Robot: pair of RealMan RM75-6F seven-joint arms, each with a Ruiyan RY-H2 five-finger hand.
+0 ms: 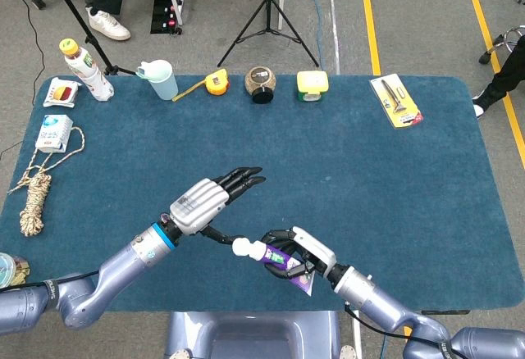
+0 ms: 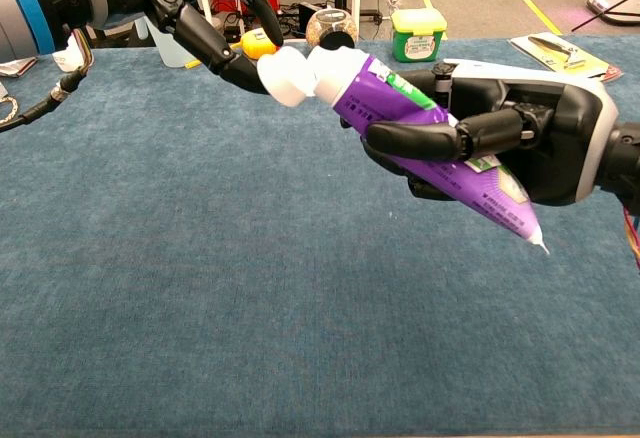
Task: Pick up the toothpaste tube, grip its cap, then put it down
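Observation:
The purple toothpaste tube (image 1: 284, 258) (image 2: 425, 133) is held above the blue table (image 1: 394, 179) in my right hand (image 1: 305, 252) (image 2: 520, 138), whose fingers wrap around its body. Its white cap (image 1: 241, 248) (image 2: 285, 75) points left and its crimped end points down to the right. My left hand (image 1: 201, 203) (image 2: 190, 3) hovers just left of the cap. Its thumb reaches down to the cap's side, while its other fingers (image 1: 239, 179) stretch out away from the cap. I see no closed pinch on the cap.
Along the far edge stand a bottle (image 1: 84, 68), a cup (image 1: 160, 79), a yellow tape measure (image 1: 215, 83), a round jar (image 1: 261, 84), a green-yellow box (image 1: 312, 85) and a packaged tool (image 1: 396, 101). A rope (image 1: 36, 199) and small box (image 1: 54, 132) lie at the left edge.

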